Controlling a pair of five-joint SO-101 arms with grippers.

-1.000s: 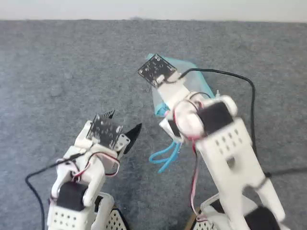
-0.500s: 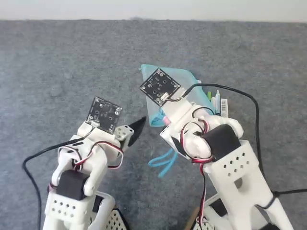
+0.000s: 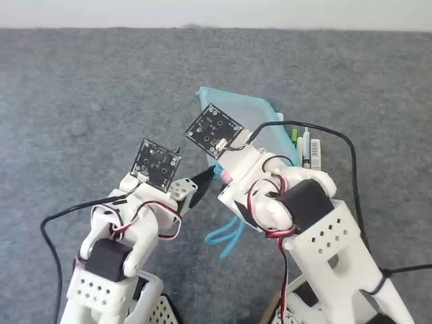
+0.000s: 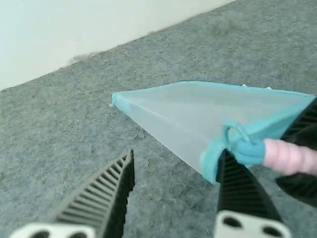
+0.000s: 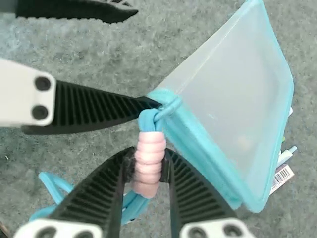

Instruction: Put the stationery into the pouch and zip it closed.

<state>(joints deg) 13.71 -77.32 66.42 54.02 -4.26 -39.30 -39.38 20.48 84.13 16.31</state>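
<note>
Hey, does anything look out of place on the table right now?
Yes: the pens lie on the table beside the pouch, not inside it, while the right gripper is shut on the pink zipper pull.

The bench [image 3: 81, 88] is wearing a grey, felt-like covering over its whole top, stretching back to where a plain pale wall [image 3: 216, 13] is rising along its far edge, meeting it in a straight line.
</note>
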